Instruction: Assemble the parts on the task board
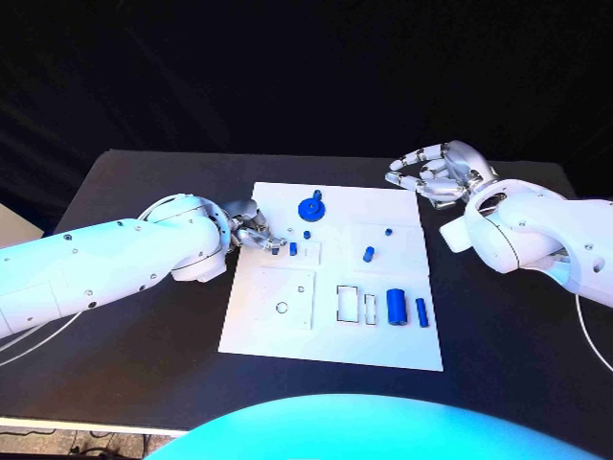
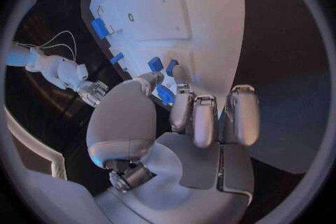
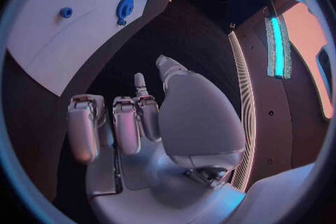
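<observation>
The left hand [image 1: 252,233] is at the left edge of the white board [image 1: 337,326], in its upper half. Its fingers [image 2: 181,109] are curled together over the board's edge, close to a small blue part [image 2: 165,94]; they do not pinch it, but I cannot tell if they touch it. To the left of the board the black table [image 1: 141,364] is covered by the left arm, and the room under the arm looks open.

On the board, a small blue peg [image 1: 293,248] stands just beside the left fingers. Near the top edge sits a blue round knob [image 1: 312,206]. Further right is a short blue piece [image 1: 369,254]. In the lower half are a blue cylinder [image 1: 395,306] and a thin blue pin [image 1: 421,311], side by side, near the right edge.

The right hand [image 1: 438,172] is above the table near the upper right corner of the board, apart from it. Its fingers [image 3: 126,129] are curled in and hold nothing
</observation>
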### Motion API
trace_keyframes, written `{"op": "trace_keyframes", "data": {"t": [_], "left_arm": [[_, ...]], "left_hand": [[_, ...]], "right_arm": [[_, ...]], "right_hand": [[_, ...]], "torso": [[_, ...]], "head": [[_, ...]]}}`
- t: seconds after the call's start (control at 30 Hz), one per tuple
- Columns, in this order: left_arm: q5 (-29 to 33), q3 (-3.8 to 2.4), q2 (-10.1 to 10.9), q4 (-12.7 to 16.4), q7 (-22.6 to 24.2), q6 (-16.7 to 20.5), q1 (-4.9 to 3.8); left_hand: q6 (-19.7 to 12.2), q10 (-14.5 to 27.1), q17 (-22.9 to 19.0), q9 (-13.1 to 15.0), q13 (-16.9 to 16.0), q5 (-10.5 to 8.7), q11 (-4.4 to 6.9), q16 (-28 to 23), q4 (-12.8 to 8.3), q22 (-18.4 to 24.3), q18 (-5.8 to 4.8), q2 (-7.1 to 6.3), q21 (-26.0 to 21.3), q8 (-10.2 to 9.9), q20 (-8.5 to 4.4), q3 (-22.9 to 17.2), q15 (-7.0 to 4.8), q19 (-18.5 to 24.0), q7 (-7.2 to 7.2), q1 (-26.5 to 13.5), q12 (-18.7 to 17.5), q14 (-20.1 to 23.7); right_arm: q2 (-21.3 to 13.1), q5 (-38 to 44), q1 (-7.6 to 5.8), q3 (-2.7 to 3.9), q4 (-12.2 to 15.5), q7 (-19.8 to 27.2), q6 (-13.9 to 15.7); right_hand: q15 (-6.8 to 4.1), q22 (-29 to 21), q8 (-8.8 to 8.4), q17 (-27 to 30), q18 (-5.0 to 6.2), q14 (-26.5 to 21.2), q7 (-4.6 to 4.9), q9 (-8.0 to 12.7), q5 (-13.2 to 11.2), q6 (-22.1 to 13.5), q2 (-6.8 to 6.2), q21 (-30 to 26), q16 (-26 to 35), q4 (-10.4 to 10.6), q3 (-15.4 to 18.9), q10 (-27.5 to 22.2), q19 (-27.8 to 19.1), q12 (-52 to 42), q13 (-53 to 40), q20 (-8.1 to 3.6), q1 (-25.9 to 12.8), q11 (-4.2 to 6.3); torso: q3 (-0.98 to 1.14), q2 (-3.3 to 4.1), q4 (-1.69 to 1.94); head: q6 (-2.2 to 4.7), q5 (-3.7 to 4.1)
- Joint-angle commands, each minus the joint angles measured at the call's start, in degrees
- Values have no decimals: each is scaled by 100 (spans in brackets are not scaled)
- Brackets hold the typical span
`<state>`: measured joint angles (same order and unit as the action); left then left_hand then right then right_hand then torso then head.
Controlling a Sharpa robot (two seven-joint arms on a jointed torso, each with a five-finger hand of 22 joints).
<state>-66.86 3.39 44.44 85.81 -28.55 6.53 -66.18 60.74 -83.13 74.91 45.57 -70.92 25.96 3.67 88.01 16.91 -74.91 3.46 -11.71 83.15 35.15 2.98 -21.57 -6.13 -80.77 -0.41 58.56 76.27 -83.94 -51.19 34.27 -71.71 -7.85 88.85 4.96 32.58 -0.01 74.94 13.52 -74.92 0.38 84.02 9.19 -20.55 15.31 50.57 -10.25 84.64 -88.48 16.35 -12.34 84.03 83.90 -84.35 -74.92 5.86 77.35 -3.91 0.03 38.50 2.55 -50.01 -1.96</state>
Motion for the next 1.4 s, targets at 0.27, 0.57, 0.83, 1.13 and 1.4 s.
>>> {"op": "trace_keyframes", "data": {"t": [0.27, 0.57, 0.83, 1.13, 1.4], "left_arm": [[424, -170, 68, 32, 183, 155, -55], [1513, -270, 65, -44, 1106, 576, -309], [389, -182, -213, -249, 2319, 809, -370], [-1040, -6, -583, -512, 2906, 674, -339], [-1719, 42, -781, -692, 2898, 415, -323]], "left_hand": [[-329, 407, 511, -45, 753, 35, -104, -264, -14, -81, 79, -34, -340, -59, -106, 121, 67, 419, 161, -20, -582, -344], [-1722, 2733, -2506, -448, 3253, -144, -763, -2268, -8, 2528, 679, -48, -2805, -484, 328, 783, 650, 2921, 849, 724, -2746, 1320], [-2470, 3693, -4217, -1445, 4807, -151, -1095, -4254, -60, 3606, 688, -316, -4447, -733, 699, 319, 994, 3262, 1099, 2546, -4057, 2792], [-2284, 3863, -4481, -2067, 5517, -329, -1195, -4480, -77, 3858, 696, -327, -4817, -822, 774, 552, 1078, 3144, 856, 2884, -4494, 2779], [-1828, 3600, -4101, -2590, 5941, -358, -1093, -3430, -49, 3409, 691, -265, -4246, -1022, 628, 816, 950, 2834, 870, 3017, -4527, 2394]], "right_arm": [[1, 50, 4, 1, -13, 68, -33], [16, 50, 4, 1, -70, 76, -15], [19, 53, 4, 1, -104, 89, -3], [28, 94, 15, 1, -108, 104, -5], [36, 116, 24, 1, -111, 107, -6]], "right_hand": [[8, 1151, 33, -1125, 98, 505, -10, 10, 35, -54, -2, -22, 17, 11, -19, 66, 341, 12, -987, 14, -71, -42], [8, 1141, 33, -1114, 102, 502, -10, 11, 35, -56, -4, -39, 22, 9, -19, 59, 333, 20, -980, 14, -74, -42], [8, 1133, 33, -1109, 105, 501, -10, 11, 35, -58, -5, -51, 24, 7, -19, 52, 327, 27, -973, 14, -74, -42], [8, 1113, 33, -1095, 113, 497, -10, 12, 37, -61, -10, -83, 30, 0, -21, 38, 312, 42, -960, 14, -69, -42], [8, 1113, 33, -1095, 113, 497, -10, 12, 37, -61, -10, -83, 30, 0, -21, 38, 312, 42, -960, 14, -69, -42]], "torso": [[-1, -3, 1], [-4, -2, -1], [-4, 4, 3], [-3, 6, -7], [1, 6, -5]], "head": [[1, 6], [1, 15], [42, 57], [103, 56], [118, 65]]}}
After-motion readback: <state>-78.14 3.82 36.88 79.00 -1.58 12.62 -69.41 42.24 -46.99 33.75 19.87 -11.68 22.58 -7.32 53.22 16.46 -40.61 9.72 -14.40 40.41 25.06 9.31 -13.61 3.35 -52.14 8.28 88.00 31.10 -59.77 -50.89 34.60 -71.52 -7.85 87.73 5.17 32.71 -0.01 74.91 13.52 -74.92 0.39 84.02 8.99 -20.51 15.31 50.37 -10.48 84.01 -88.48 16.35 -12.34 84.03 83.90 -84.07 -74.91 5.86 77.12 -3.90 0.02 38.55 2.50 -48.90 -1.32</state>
